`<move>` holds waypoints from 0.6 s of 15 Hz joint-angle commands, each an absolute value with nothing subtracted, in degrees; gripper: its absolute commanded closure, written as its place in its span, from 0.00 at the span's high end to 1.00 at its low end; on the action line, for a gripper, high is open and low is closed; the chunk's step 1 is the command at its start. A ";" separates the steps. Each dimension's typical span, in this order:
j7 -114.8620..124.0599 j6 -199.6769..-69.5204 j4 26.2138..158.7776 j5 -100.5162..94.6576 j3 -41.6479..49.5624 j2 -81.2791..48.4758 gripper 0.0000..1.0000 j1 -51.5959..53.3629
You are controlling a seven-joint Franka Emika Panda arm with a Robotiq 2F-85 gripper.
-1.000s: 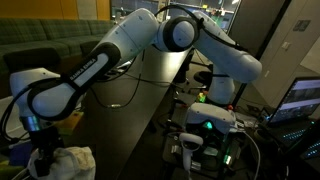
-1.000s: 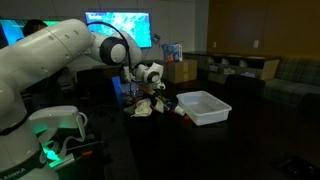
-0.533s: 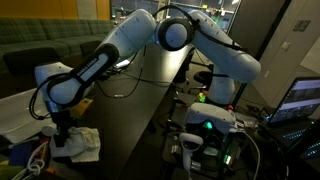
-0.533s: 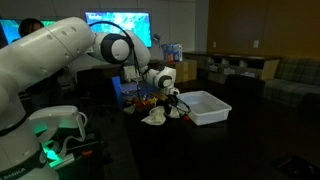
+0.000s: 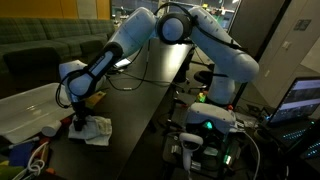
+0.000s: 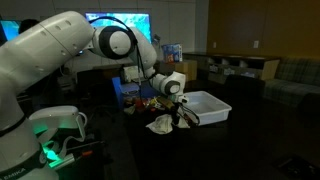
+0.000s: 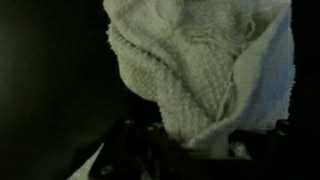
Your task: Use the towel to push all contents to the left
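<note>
A white knitted towel lies bunched on the dark table and also shows in an exterior view. My gripper points down at its edge and is shut on a fold of it; it also shows in an exterior view. In the wrist view the towel fills most of the picture, and a fold of it runs down into the gripper. Small loose objects lie behind the towel, beside the bin; a red one shows near the towel.
A white rectangular bin stands right beside the towel, also seen in an exterior view. White cables lie near the table's front corner. The table edge runs past the towel. A control box with green lights stands off the table.
My gripper has dragged the towel across the table, away from the front corner and along the bin. The towel has stayed in the jaws.
</note>
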State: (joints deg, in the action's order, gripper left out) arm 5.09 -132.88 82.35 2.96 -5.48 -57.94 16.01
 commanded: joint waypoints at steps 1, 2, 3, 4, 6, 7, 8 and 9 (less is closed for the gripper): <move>11.61 -140.52 86.83 2.68 -2.68 -56.75 0.01 16.05; 13.41 -142.68 87.06 2.91 -1.98 -57.36 0.01 16.18; 15.47 -145.03 87.10 3.28 -1.35 -57.99 0.01 16.32; 17.72 -147.40 87.06 3.18 -0.38 -58.77 0.01 16.91; 21.02 -150.50 87.37 3.56 0.41 -59.06 0.01 17.30; 22.20 -151.67 87.51 3.43 0.86 -59.39 0.01 17.64; 23.41 -152.62 87.29 3.38 1.28 -59.92 0.01 17.97; 24.66 -153.51 87.36 3.17 1.99 -60.06 0.01 18.44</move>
State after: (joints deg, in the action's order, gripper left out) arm 20.57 -149.29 87.32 3.02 -0.64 -58.52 16.25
